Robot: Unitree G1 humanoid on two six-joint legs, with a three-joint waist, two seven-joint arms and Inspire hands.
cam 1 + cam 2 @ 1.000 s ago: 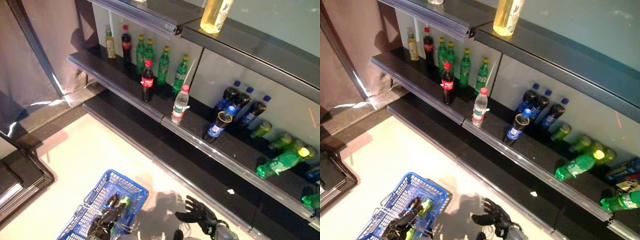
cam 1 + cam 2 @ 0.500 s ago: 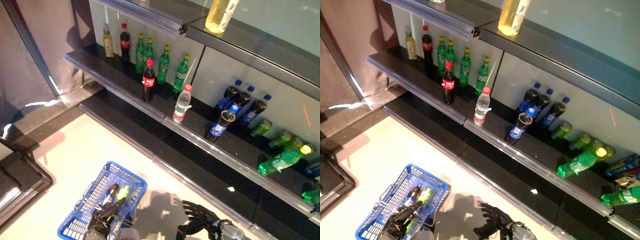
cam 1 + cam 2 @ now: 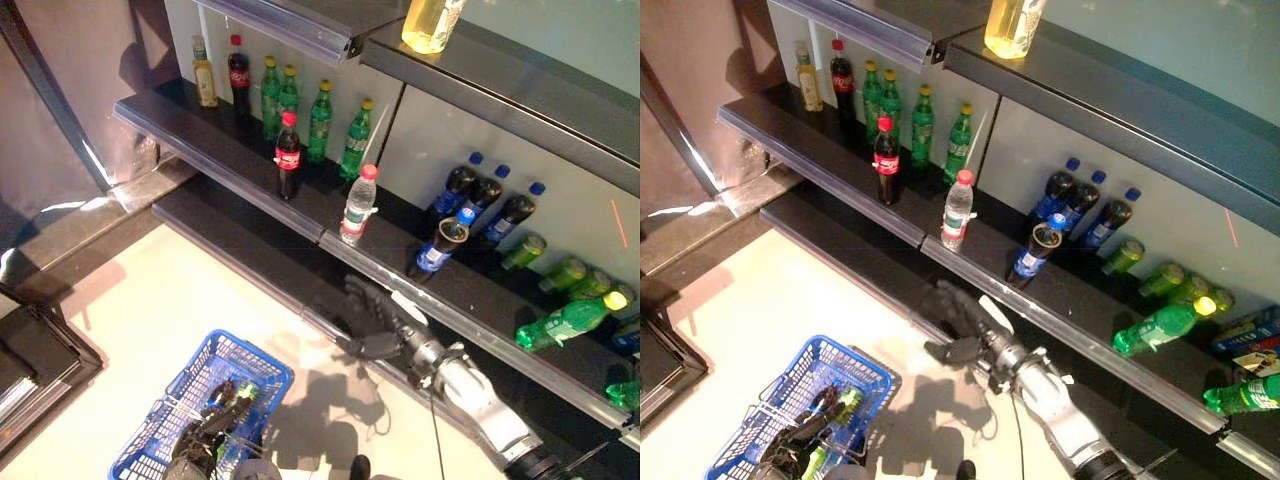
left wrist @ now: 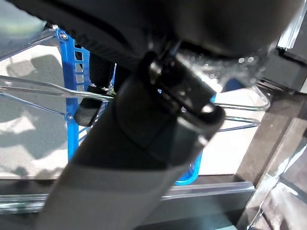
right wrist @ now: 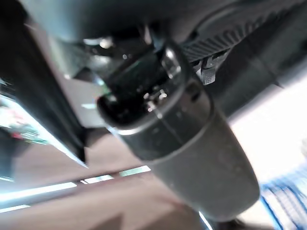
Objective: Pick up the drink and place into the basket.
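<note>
Below the shelf [image 3: 250,170] edge, right hand [image 3: 372,318] hovered with fingers spread, empty, under the clear drink bottle [image 3: 358,204]; left hand [image 3: 205,440] sat at the blue basket [image 3: 260,362], grip unreadable.

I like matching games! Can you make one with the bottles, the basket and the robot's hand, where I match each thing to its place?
Things:
1. cola bottle with red cap
2. clear water bottle with red cap
3. blue basket
4. right hand

Places:
A. on the floor, with drinks inside
B. reaching up, open, just below the shelf edge
C. standing at the front of the shelf, left of the water bottle
D. standing at the shelf's front edge, right of the cola bottle

Pairs: 1-C, 2-D, 3-A, 4-B
</note>
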